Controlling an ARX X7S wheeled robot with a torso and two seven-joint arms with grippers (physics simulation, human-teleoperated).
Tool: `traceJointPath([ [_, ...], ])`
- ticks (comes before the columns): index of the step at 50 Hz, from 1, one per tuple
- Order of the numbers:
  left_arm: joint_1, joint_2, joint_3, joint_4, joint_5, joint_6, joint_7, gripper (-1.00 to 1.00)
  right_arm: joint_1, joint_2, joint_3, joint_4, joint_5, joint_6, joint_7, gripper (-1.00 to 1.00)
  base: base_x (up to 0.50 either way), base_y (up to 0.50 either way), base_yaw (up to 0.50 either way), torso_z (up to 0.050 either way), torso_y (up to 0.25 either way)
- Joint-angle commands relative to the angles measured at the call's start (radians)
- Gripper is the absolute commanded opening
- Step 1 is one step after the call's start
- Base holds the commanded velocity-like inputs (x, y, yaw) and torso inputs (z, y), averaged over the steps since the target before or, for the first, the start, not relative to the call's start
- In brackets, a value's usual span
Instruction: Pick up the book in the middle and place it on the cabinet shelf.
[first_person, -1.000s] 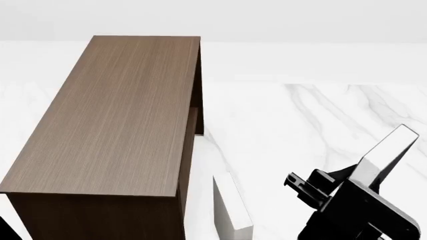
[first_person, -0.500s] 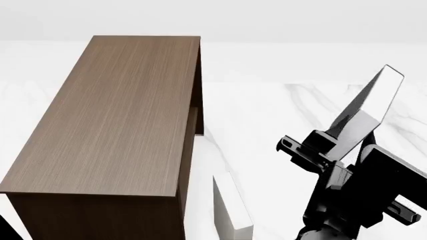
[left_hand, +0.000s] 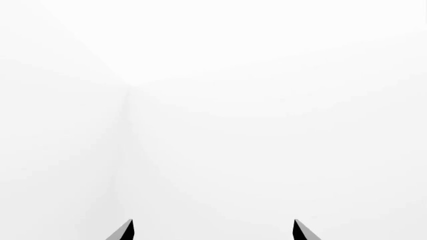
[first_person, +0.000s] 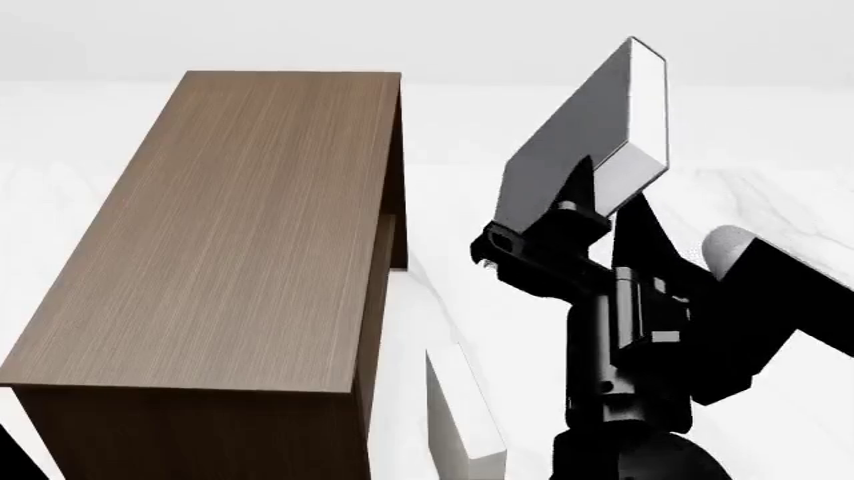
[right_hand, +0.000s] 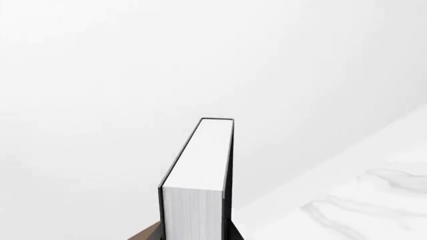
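While my right gripper (first_person: 567, 215) clamps grey book (first_person: 583, 140) by lower end, book stands tilted high above marble table (first_person: 534, 260), off any surface. Page edges white, facing right in head view; in right wrist view book (right_hand: 197, 175) runs straight away from camera. Cabinet shelf (first_person: 227, 230) sits to left of book, apart from it. Off-white book (first_person: 461, 415) lies on table beside cabinet. My left gripper (left_hand: 212, 231): only two fingertips visible, spread apart, nothing between.
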Motion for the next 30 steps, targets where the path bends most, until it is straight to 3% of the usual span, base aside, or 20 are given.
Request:
traceJointPath([
  [1, -0.003, 0.015, -0.018, -0.009, 0.013, 0.017, 0.02, 1.0, 0.093, -0.02, 0.001, -0.13, 0.135, 0.092, -0.073, -1.0, 0.0, 0.0, 0.0, 0.0, 0.0],
  [22, 0.004, 0.006, -0.001, -0.014, 0.01, 0.022, 0.02, 1.0, 0.209, -0.123, 0.018, -0.074, 0.747, 0.196, -0.078, -1.0, 0.0, 0.0, 0.0, 0.0, 0.001],
  [30, 0.01, 0.002, 0.009, -0.018, 0.01, 0.029, 0.022, 1.0, 0.23, -0.194, 0.036, -0.028, 0.848, 0.17, -0.134, -1.0, 0.0, 0.0, 0.0, 0.0, 0.001],
])
